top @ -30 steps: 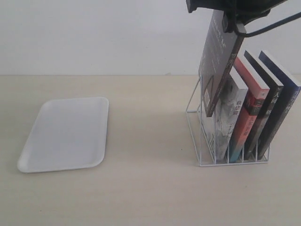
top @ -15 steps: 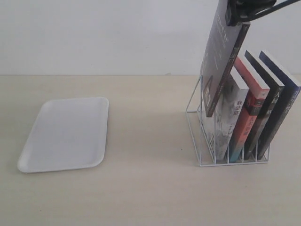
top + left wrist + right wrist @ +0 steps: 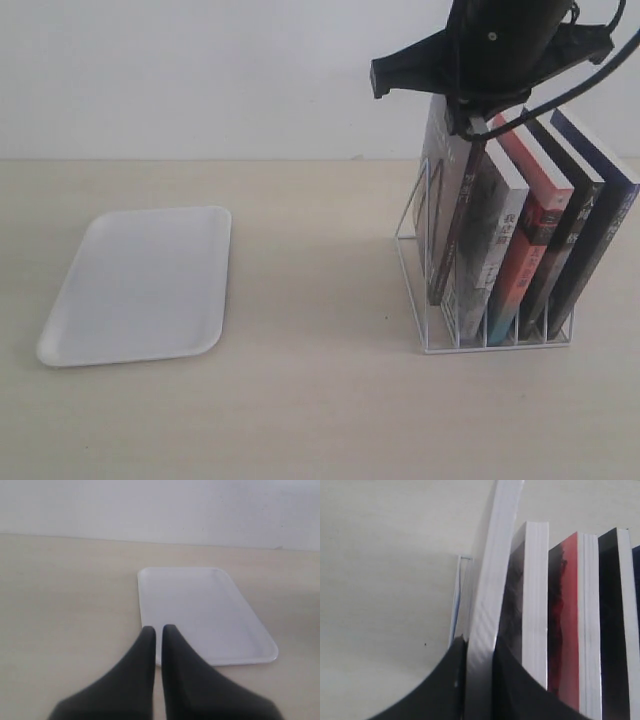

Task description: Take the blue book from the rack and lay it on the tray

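The white wire rack [image 3: 410, 236] holds several leaning books. In its far right slot stands the blue book [image 3: 597, 215], dark navy spine toward me; a navy sliver of the blue book [image 3: 637, 610] also shows in the right wrist view. My right gripper [image 3: 470, 125] [image 3: 479, 642] is shut on the top edge of a different book, the dark grey book [image 3: 443, 225] [image 3: 492, 580] in the leftmost slot. The white tray [image 3: 140, 285] [image 3: 200, 610] lies flat at the left with nothing on it. My left gripper [image 3: 158, 628] is shut and empty, its tips over the tray's near edge.
Between the dark grey and blue books stand a grey-and-white book [image 3: 490, 245], a red-orange-spined book [image 3: 530, 240] and a black-spined book [image 3: 562, 240]. Bare beige tabletop [image 3: 320, 300] lies between tray and rack. A pale wall runs behind.
The dark grey book, held high above the rack before, has come down into the leftmost slot with my right gripper still on it. The right arm has dropped into view.
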{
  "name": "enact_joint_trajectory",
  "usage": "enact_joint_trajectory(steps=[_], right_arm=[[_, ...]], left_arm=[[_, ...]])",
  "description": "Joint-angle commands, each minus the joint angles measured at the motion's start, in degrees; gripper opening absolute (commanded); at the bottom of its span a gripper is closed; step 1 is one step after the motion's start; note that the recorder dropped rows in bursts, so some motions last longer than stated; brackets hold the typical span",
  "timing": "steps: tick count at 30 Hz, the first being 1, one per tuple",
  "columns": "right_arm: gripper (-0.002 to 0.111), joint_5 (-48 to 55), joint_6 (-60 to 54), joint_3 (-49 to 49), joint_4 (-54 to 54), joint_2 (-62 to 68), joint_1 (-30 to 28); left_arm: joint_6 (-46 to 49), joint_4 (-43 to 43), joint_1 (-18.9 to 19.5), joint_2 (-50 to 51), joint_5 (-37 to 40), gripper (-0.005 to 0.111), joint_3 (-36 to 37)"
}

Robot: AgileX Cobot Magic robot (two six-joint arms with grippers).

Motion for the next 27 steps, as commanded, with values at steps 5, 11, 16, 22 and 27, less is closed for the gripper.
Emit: enact_joint_trajectory(steps=[5,11,16,22,27], right_arm=[[0.0,-0.4,1.5,0.4,-3.1,2.8,0.0],[0.026,-2.3,3.0,0.4,-3.1,3.3,0.0],[0.051,-1.9,2.8,0.4,-3.1,3.3,0.0],[0.051,-1.2,-0.6,-0.4,-3.8,2.1,0.0],[0.051,2.7,-1.7,-4.9,-5.3,-1.2,0.0]], left_arm=[[-0.4,0.0,0.2,-0.2,-0.4,0.005,0.2],[-0.4,0.0,0.2,-0.2,-0.4,0.005,0.2],[-0.4,0.0,0.2,-0.2,-0.4,0.005,0.2],[-0.4,0.0,0.2,-0.2,-0.4,0.005,0.2],[-0.4,0.0,0.2,-0.2,-0.4,0.005,0.2]])
